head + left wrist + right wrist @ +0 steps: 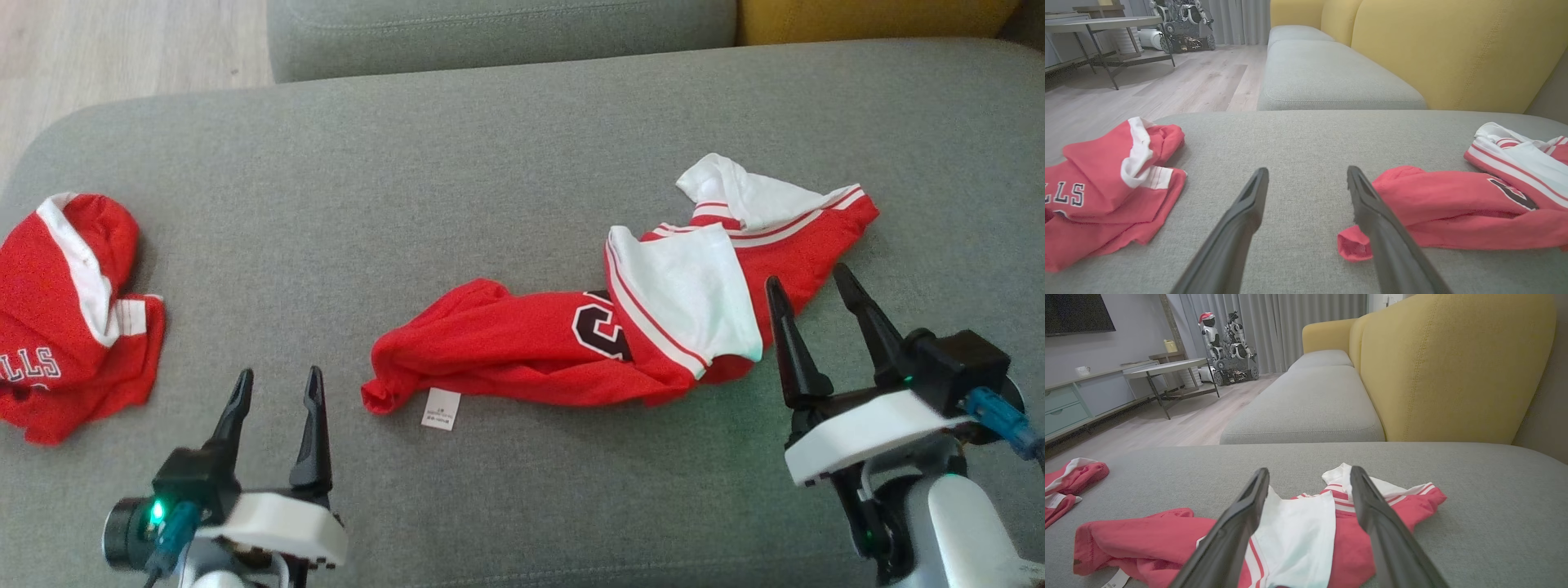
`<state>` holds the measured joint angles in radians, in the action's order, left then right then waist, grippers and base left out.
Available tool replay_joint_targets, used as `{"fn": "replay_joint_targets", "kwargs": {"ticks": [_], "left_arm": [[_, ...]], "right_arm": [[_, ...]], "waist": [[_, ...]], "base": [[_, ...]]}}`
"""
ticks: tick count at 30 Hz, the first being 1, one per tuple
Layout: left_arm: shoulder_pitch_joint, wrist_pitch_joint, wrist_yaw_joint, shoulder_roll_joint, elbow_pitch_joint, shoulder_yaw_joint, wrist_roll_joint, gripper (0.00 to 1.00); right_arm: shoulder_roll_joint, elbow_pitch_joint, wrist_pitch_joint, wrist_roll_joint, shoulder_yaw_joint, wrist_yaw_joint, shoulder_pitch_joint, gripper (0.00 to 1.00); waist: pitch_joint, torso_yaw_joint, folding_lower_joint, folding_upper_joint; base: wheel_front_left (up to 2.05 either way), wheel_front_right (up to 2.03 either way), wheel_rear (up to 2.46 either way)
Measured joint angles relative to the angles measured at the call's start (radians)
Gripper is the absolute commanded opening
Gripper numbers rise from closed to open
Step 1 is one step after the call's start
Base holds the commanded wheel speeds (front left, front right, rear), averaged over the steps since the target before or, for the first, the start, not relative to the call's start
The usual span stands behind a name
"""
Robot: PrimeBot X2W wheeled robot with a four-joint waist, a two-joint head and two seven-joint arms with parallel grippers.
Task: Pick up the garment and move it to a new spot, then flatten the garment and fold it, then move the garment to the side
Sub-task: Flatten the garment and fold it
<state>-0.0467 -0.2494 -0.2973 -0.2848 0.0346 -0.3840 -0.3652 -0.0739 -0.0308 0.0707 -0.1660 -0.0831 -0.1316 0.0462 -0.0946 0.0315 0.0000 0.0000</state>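
Closest to me are both tools, at the near edge of the sofa seat [490,163]. My left tool [278,371] is toward the near-left corner, fingers spread wide with nothing between them. My right tool [807,275] is toward the near-right corner, just as wide and empty. Its tips overlap the right end of the garment in the head view; I cannot tell whether they touch it.

Bare grey fabric runs the whole width of the seat along its far edge, where it meets a second cushion [506,33]. The far-left corner rounds off to wood floor [122,49].

I see the garment [506,343], a red and white jersey, lying crumpled in a long strip from the middle of the seat toward the right edge, a white panel folded over it. Another bare stretch separates it from the other red jersey [65,327], bunched at the left edge. A white label [441,408] lies at the garment's left end.
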Motion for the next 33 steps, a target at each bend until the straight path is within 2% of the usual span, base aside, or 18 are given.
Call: {"fn": "replay_joint_targets", "kwargs": {"ticks": [5, 13, 22, 23, 24, 29, 33], "left_arm": [[0.043, 0.002, 0.033, 0.003, 0.021, -0.030, 0.000, 1.00], [0.079, 0.042, 0.114, 0.055, 0.123, -0.128, -0.017, 1.00], [0.142, 0.063, 0.152, 0.088, 0.264, -0.142, -0.063, 1.00], [0.149, 0.063, 0.158, 0.091, 0.271, -0.141, -0.068, 0.75], [0.159, 0.063, 0.163, 0.094, 0.281, -0.140, -0.072, 0.00], [0.192, 0.048, 0.175, 0.095, 0.295, -0.117, -0.087, 0.00], [0.201, 0.029, 0.175, 0.095, 0.256, -0.090, -0.099, 0.00]], "right_arm": [[0.000, 0.000, 0.000, 0.000, -0.001, 0.000, 0.001, 1.00], [0.001, 0.004, -0.002, -0.002, -0.010, 0.000, 0.003, 1.00], [0.001, 0.014, -0.011, -0.010, -0.011, 0.000, 0.006, 1.00], [0.001, 0.014, -0.011, -0.010, -0.011, 0.000, 0.006, 1.00], [0.001, 0.015, -0.011, -0.010, -0.010, 0.000, 0.006, 1.00], [0.002, 0.015, -0.014, -0.010, -0.010, 0.000, 0.008, 1.00], [0.002, 0.015, -0.015, -0.010, -0.005, 0.000, 0.010, 1.00]], "waist": [[-0.010, 0.004, 0.0000, 0.0000], [-0.037, 0.017, 0.0000, 0.0000], [-0.065, 0.031, 0.0000, 0.0000], [-0.068, 0.032, 0.0000, 0.0000], [-0.070, 0.033, 0.0000, 0.0000], [-0.080, 0.037, 0.0000, 0.0000], [-0.090, 0.036, 0.0000, 0.0000]], "base": [[0.00, 0.00, 0.00], [0.00, 0.00, 0.00], [0.00, 0.00, 0.00], [0.00, 0.00, 0.00], [0.00, 0.00, 0.00], [0.00, 0.00, 0.00], [0.00, 0.00, 0.00]]}}
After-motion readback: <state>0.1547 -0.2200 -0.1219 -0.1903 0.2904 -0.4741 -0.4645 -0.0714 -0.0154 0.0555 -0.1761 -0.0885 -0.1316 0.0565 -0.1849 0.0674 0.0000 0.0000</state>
